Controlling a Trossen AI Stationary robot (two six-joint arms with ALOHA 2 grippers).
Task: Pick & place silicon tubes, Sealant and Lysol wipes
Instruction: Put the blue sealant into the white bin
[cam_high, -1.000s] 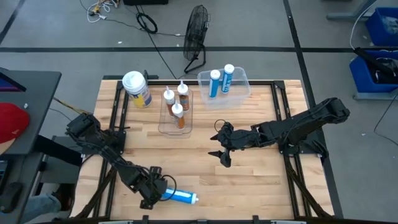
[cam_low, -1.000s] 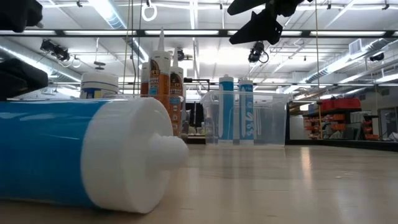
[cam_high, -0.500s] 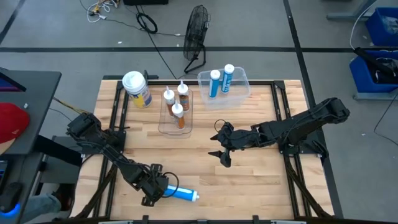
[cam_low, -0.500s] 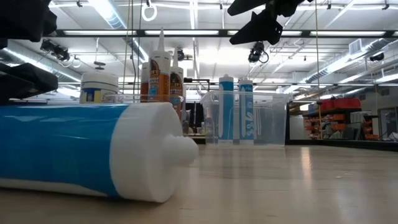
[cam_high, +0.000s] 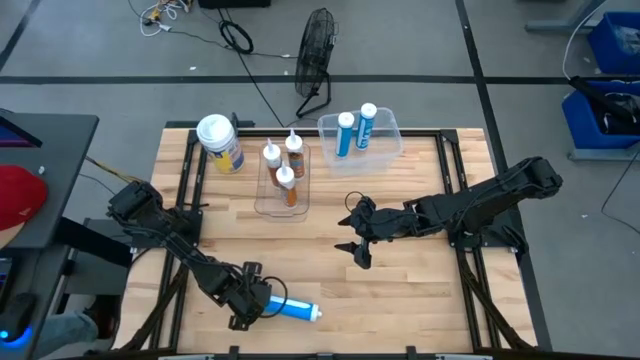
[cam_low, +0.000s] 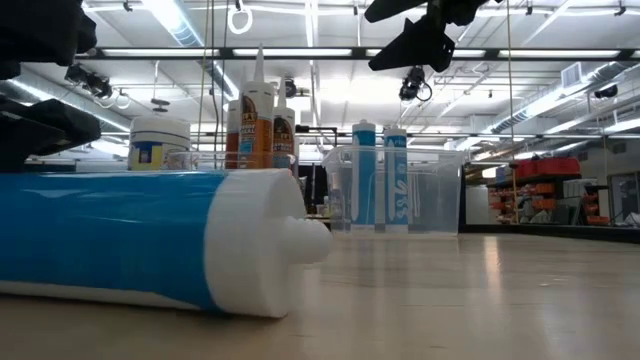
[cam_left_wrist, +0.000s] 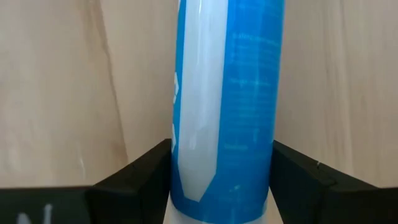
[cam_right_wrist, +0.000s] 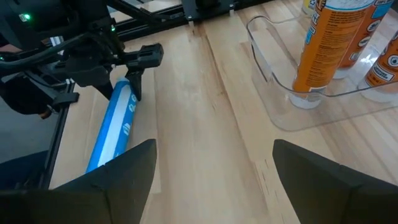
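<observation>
From overhead, I log the wooden table (cam_high: 400, 285) with my left gripper (cam_high: 250, 303) low at its near-left edge, fingers either side of the butt end of a blue tube (cam_high: 292, 311) lying flat, white cap away from the gripper. My right gripper (cam_high: 352, 247) hangs mid-table, well apart from the tube, fingers spread and holding nothing. Far left stands the Lysol wipes canister (cam_high: 220, 143), upright, white lid up. Just beside it, a clear tray (cam_high: 268, 204) holds three orange tubes (cam_high: 284, 168); farther right, a clear bin (cam_high: 385, 142) holds two upright blue tubes (cam_high: 355, 128). A black fan (cam_high: 315, 55) stands on the floor behind.

At table level, I list the lying tube (cam_low: 150, 240) large in the foreground, resting on the wood, with the canister (cam_low: 158, 140), orange tubes (cam_low: 258, 118) and bin (cam_low: 440, 190) behind it.

Left wrist view: the tube (cam_left_wrist: 224, 106) sits between my two dark fingers (cam_left_wrist: 140, 180), both touching its sides; closed on it.

Right wrist view: the left gripper (cam_right_wrist: 127, 78) at the tube's (cam_right_wrist: 115, 127) far end; the tray (cam_right_wrist: 283, 81) with orange tubes (cam_right_wrist: 326, 43) off to one side; my own fingers (cam_right_wrist: 127, 180) wide apart.
</observation>
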